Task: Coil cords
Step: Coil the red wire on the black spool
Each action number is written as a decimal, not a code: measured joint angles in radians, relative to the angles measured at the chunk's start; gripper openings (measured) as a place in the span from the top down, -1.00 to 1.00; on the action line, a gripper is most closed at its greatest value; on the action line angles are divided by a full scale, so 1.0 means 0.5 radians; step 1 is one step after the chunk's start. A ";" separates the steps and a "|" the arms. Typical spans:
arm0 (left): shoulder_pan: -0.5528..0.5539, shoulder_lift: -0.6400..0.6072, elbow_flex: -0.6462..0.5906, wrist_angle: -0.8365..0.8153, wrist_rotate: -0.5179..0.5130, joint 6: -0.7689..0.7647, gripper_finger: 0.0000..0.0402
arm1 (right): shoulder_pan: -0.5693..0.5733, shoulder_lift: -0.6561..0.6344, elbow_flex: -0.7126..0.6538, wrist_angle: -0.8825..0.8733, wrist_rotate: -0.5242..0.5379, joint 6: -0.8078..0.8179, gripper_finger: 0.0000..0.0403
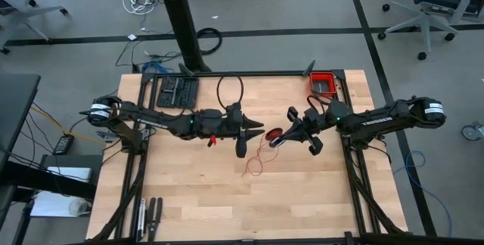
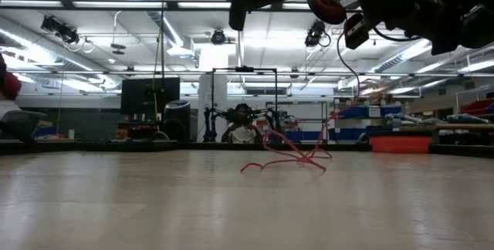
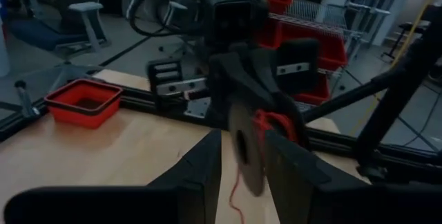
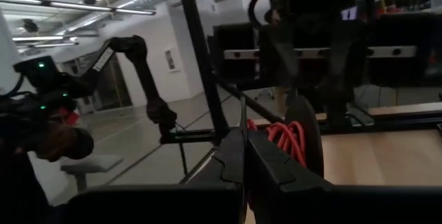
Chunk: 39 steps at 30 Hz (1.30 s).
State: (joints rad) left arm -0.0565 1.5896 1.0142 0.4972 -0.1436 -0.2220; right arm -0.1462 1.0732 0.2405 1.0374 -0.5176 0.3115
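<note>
Above the middle of the surface, the right gripper is clamping a spool wound with the red cord, presumably to coil it; the left gripper is facing it, fingers slightly apart. The cord's loose tail is trailing onto the surface's centre. The red bin at the far right corner is looking empty

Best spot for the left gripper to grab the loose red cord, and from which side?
The red cord runs from the spool in the right gripper down to loose loops on the table. Probably grip the hanging strand just below the spool, coming in sideways: there it is off the wood. The left gripper hovers nearby.
</note>
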 joint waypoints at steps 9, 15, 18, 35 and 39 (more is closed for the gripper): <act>0.000 0.000 0.001 -0.003 -0.097 -0.045 0.45 | -0.020 0.003 0.041 -0.020 0.100 -0.020 0.99; -0.001 0.001 0.001 0.000 -0.126 -0.043 0.45 | -0.020 0.003 0.155 -0.148 0.099 -0.083 0.99; -0.001 0.001 0.001 0.012 -0.128 -0.041 0.45 | -0.020 0.003 0.212 -0.260 0.099 -0.122 0.99; -0.009 0.000 0.003 0.009 -0.151 0.266 0.99 | 0.041 0.006 0.275 -0.266 0.068 -0.139 0.74; -0.027 0.001 0.003 0.012 -0.256 0.266 0.99 | 0.030 -0.019 0.275 -0.286 0.070 -0.088 0.58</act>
State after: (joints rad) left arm -0.0698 1.5901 1.0157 0.5030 -0.2715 -0.0891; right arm -0.1312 1.0634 0.3779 0.8946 -0.4824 0.2673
